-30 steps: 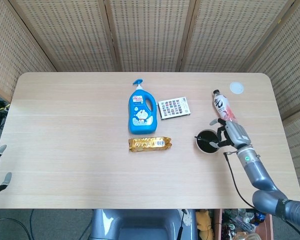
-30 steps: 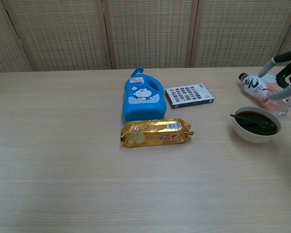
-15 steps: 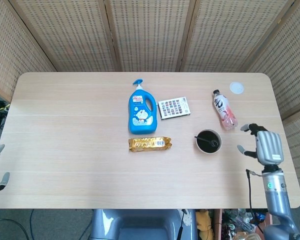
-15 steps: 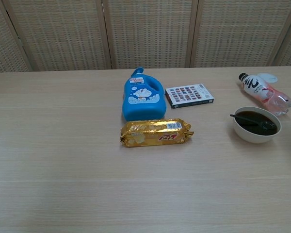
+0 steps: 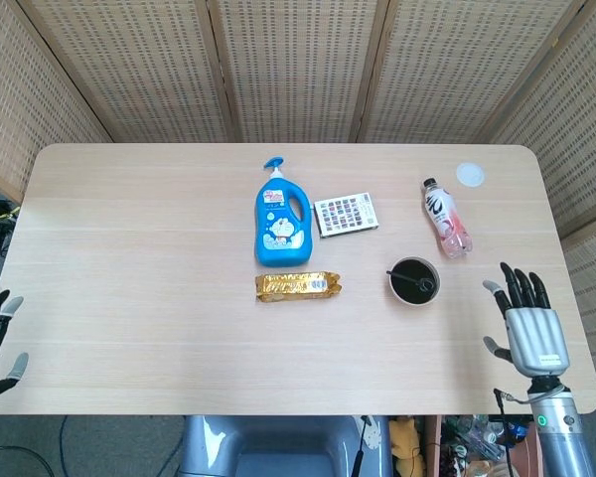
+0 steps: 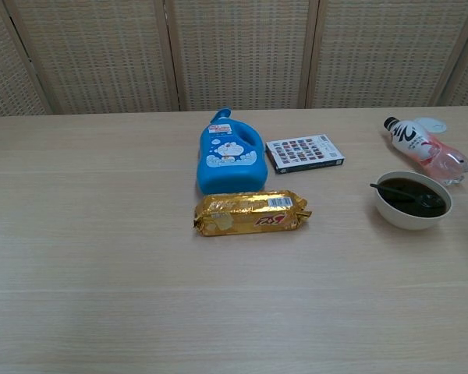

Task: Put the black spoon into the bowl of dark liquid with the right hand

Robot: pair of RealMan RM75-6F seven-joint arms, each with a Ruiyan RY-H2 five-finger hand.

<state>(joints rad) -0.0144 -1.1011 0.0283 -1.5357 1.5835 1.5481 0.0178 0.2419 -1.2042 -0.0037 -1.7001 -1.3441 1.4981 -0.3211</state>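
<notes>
While black spoon (image 6: 405,193) lies in bowl (image 6: 412,213) (white), right hand (image 5: 524,321) spread, empty.

black spoon (image 6: 402,191) in bowl (image 6: 412,213) | handle on left rim, seemingly | bottle (image 6: 425,148) behind

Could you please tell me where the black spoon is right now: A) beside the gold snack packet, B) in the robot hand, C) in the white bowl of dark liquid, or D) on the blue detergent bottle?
C: the black spoon rests in the white bowl of dark liquid, its handle over the rim.
</notes>
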